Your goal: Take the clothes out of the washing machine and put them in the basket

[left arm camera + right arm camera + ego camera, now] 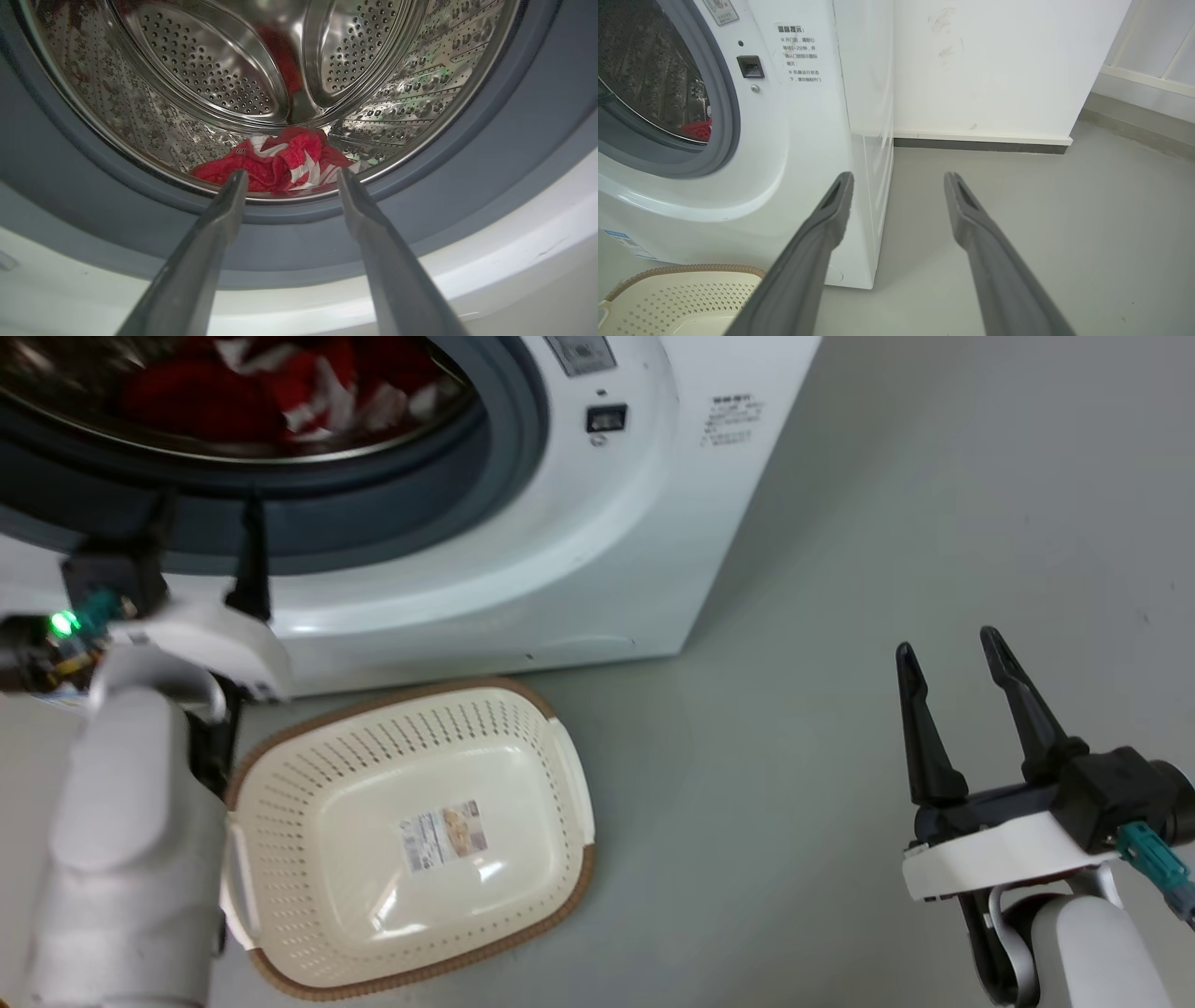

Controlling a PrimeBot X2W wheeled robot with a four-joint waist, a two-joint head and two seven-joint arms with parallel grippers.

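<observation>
Reach step — my left gripper (290,173), jaws spread and empty, faces into the washing machine (597,569); next: push onto the clothes (280,161), pinch — right gripper (947,641) likewise spread.

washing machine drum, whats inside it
A crumpled heap of bright red clothes with white stripes lies on the bottom of the perforated steel drum; anything beneath the heap is covered.

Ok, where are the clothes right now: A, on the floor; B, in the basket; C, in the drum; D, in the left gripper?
C: the clothes lie low in the drum, beyond the open left gripper, and the basket holds none.
</observation>
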